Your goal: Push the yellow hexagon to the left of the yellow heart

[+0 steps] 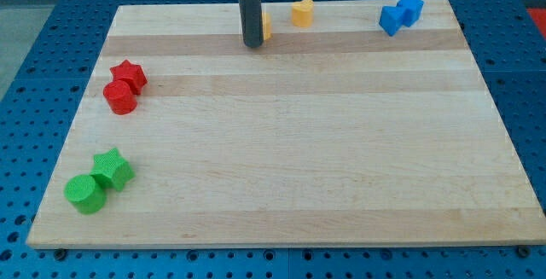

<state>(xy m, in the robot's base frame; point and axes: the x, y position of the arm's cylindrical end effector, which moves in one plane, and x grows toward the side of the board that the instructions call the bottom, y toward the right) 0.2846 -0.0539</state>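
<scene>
Hand: none is fitted, so no wide, narrow or holding state is applying; my tip point(253, 44), the lower end of a straight dark rod, is resting on the worktop point(290, 168) near the upper edge of the frame, left of centre.

Yellow hexagon point(267, 26): sitting directly behind the rod and just to its right, mostly hidden by it, so only a thin yellow-orange sliver is showing and the shape cannot be confirmed from that sliver. My tip is standing right against it, on its left side; actual contact cannot be told.

Yellow heart point(302, 12): lying near the hexagon, a little to its right and slightly higher in the frame, close to the worktop's top edge, apart from the rod.

Two blue blocks point(401, 14): sitting touching one another in the upper right of the frame, well apart from the yellow pair.

Red star point(130, 75) and red cylinder point(120, 97): lying together at the left edge, upper half, the cylinder just below the star.

Green star point(113, 169) and green cylinder point(85, 194): sitting together in the lower left corner, the cylinder lower and further left.
</scene>
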